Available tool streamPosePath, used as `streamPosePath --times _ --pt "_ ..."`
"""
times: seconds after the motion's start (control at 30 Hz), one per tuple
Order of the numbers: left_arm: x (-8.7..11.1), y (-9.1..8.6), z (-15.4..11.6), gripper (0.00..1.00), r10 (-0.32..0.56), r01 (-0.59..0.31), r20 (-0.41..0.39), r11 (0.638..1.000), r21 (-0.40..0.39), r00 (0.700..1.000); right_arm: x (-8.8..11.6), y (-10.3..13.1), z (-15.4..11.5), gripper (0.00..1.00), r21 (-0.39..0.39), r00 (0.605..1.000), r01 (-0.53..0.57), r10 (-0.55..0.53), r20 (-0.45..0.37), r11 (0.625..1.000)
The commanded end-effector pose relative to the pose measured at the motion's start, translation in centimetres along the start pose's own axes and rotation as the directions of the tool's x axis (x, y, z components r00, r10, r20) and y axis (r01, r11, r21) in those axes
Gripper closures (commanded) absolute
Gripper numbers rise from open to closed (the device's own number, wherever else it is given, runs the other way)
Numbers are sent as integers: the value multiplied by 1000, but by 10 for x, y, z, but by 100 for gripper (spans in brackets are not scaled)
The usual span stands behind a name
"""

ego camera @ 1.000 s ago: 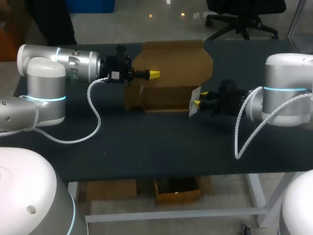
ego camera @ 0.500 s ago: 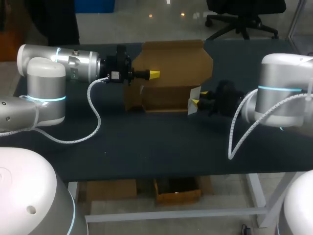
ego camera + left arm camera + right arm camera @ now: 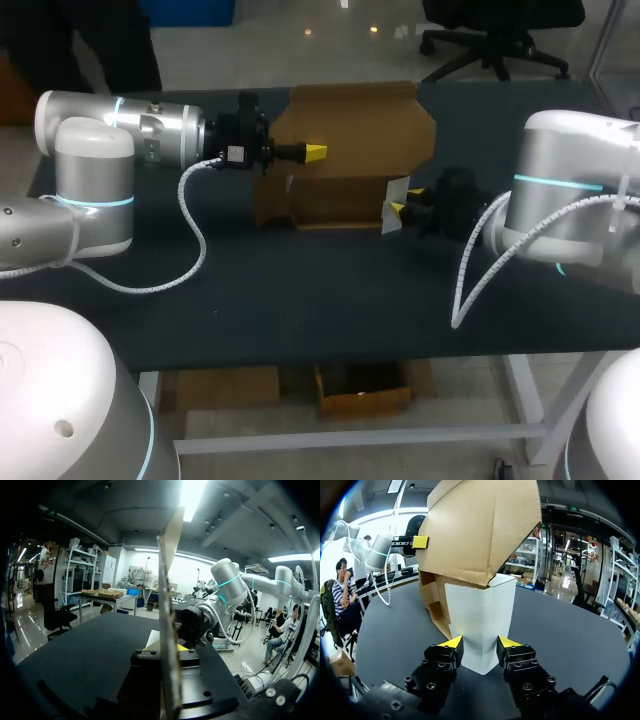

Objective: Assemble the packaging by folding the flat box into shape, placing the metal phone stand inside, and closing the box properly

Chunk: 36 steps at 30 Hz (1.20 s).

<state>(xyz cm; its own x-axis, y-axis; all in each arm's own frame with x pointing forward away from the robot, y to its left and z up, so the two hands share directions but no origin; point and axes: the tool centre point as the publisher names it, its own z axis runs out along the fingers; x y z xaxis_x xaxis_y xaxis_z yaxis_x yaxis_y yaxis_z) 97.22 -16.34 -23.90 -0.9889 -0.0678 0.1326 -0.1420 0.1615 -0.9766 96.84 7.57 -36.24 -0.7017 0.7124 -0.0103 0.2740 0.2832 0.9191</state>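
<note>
The dark counter point(image 3: 300, 310) is carrying a partly folded brown cardboard box point(image 3: 350, 140), which is standing between the left end effector point(image 3: 315, 151) and the right end effector point(image 3: 398, 208). Its white flap point(image 3: 480, 625) is resting on the counter between the right end effector's fingers. A white cable point(image 3: 150, 285) is looping from the left arm.

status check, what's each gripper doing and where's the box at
Left gripper shut on cardboard box, upright panel. Right gripper at white flap, grip unclear. Box part-folded, open. Nothing seen in the way.
</note>
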Motion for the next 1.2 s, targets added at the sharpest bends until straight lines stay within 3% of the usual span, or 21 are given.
streamPosePath --times 0.03,1.2 --pt "-1 5 1 100 1 -1 -1 1000 0 1000 4 -1 5 60 -18 996 -7 9 90 1000" --pt "-1 5 1 100 1 -1 -1 1000 0 1000 -2 -4 6 63 -99 932 -152 176 318 983"
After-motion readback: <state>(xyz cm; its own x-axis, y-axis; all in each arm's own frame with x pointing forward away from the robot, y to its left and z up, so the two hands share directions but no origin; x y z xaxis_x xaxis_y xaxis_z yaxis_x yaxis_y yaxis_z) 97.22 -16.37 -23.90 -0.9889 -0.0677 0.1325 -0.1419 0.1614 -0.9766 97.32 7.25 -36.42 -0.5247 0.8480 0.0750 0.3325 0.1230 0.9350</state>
